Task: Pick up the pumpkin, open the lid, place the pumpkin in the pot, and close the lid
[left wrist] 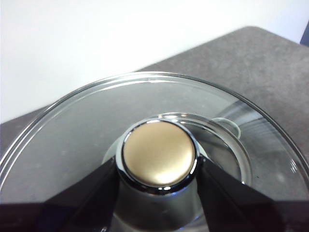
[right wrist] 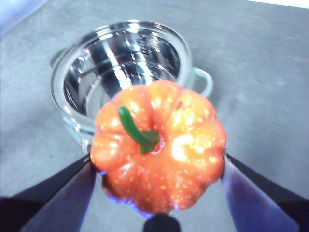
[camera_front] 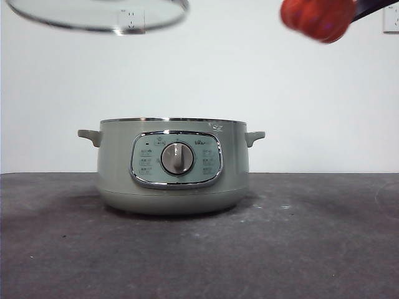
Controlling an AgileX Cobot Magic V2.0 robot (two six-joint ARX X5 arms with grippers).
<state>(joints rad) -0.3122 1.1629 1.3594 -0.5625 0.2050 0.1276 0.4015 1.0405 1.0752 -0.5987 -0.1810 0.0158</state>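
Observation:
The sage-green pot [camera_front: 173, 168] stands uncovered on the dark table, its shiny steel inside showing in the right wrist view [right wrist: 123, 67]. High at the upper left hangs the glass lid [camera_front: 93, 15], with my left gripper [left wrist: 159, 174] shut on its knob [left wrist: 159, 154]. The orange pumpkin [camera_front: 318, 17] hangs high at the upper right, above and to the right of the pot. My right gripper [right wrist: 159, 169] is shut on the pumpkin [right wrist: 159, 150], green stem facing the camera, with the open pot beyond it.
The dark grey table [camera_front: 312, 249] spreads around the pot, with a white wall behind. The pot's side handles [camera_front: 255, 136] stick out left and right. A wall socket [camera_front: 391, 18] shows at the top right.

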